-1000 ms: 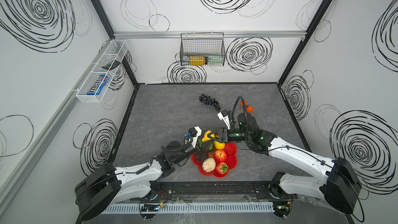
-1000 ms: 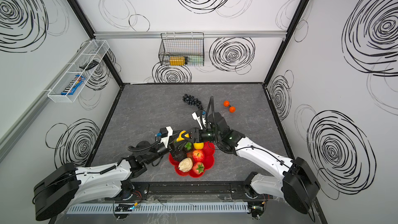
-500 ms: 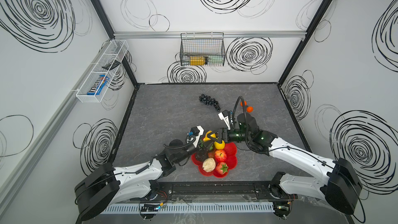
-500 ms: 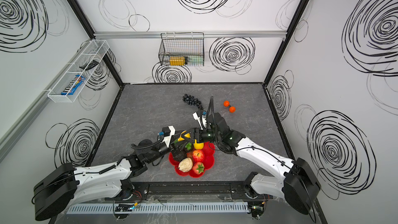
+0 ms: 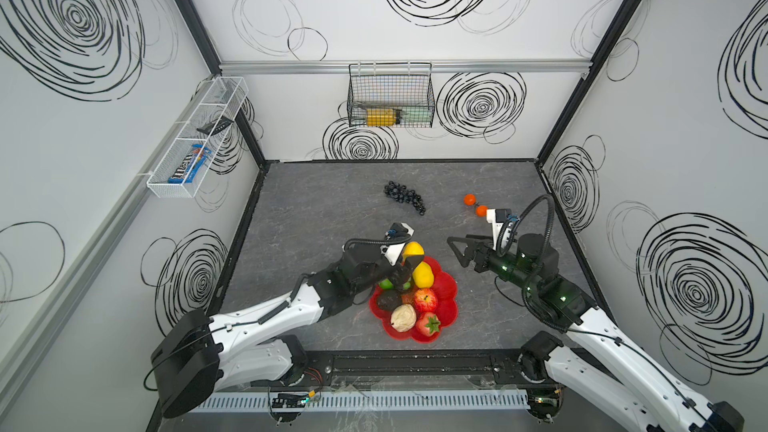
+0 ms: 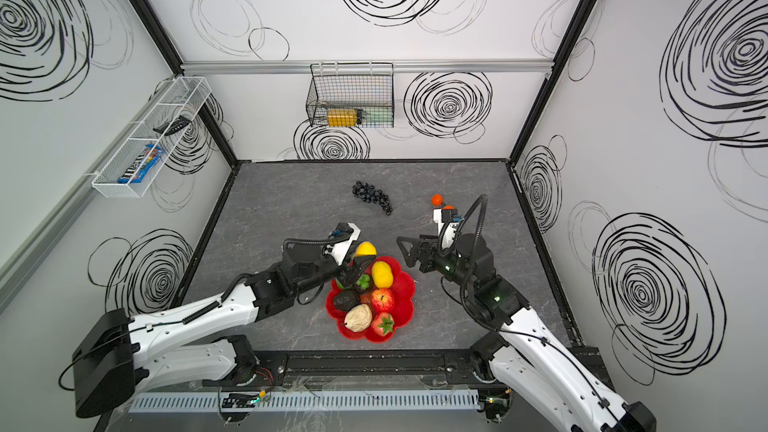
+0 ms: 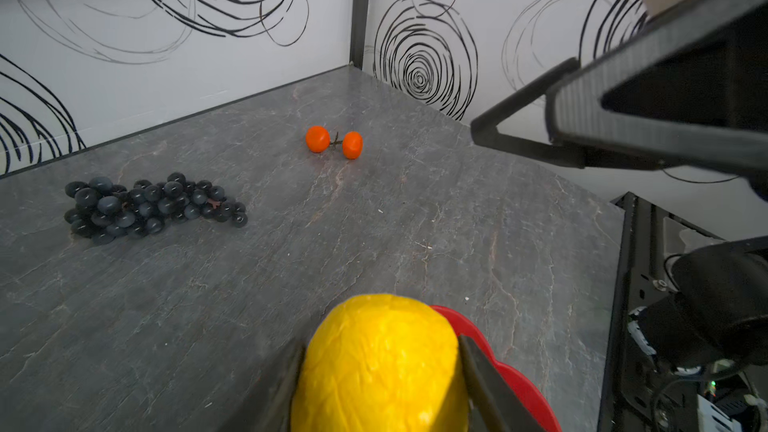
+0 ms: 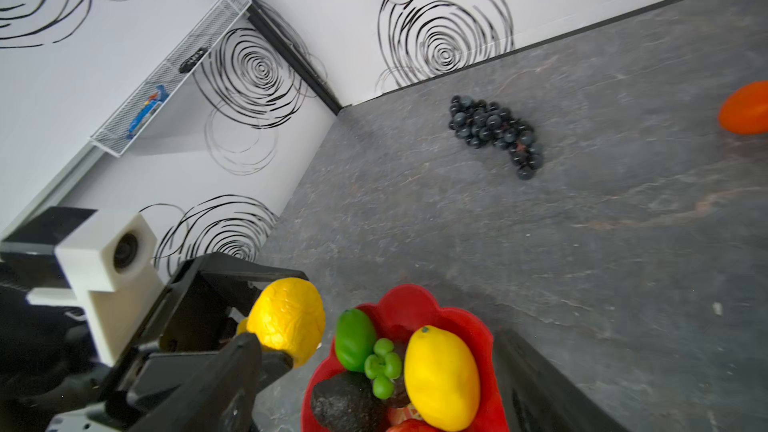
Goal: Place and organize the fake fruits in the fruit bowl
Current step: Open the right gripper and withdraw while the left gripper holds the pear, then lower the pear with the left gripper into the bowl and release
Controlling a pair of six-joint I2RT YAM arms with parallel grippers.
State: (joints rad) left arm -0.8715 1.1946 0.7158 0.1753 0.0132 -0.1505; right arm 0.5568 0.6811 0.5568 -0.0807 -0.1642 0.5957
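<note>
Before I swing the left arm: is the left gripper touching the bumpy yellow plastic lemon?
Touching. The left wrist view shows the left gripper with black fingers pressed against both sides of the bumpy yellow plastic lemon.

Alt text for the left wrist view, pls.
The left hand grips a yellow lemon at the rim of the red bowl. Beyond, on the grey table, lie black grapes and two tomatoes; the right hand hangs open and empty nearby.

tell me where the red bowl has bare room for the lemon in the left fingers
Bare: right lobes of the bowl, between rim and lemon, apple, strawberry. Crowded: left half, with lime, avocado, beige fruit.
</note>
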